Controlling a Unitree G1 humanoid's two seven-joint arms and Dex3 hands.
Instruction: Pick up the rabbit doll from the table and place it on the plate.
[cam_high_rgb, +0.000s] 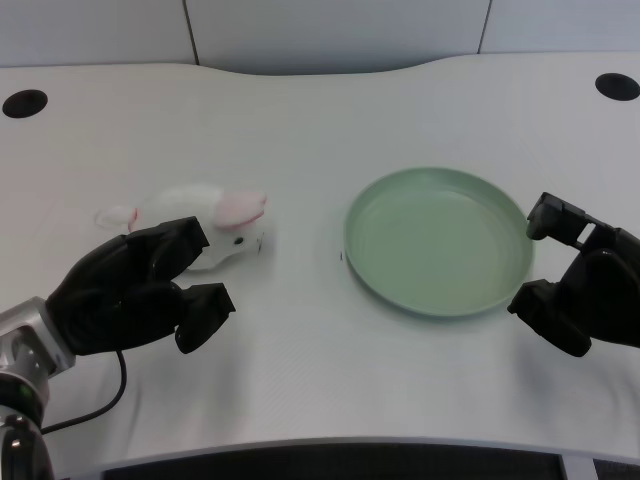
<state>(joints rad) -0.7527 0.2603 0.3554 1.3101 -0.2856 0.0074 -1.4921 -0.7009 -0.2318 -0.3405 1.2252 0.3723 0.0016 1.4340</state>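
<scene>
The white counter carries everything. On its right half sits the green plate, shallow and bare, well apart from the doll. The left robot hand is at the doll's near side with fingers apart, holding nothing — upper fingers overlap its body. The rabbit doll lies on its side left of centre: white plush, pink ears, small dark eye. A likely slip — soft plush squashing or rolling away if the fingers close off-centre.
</scene>
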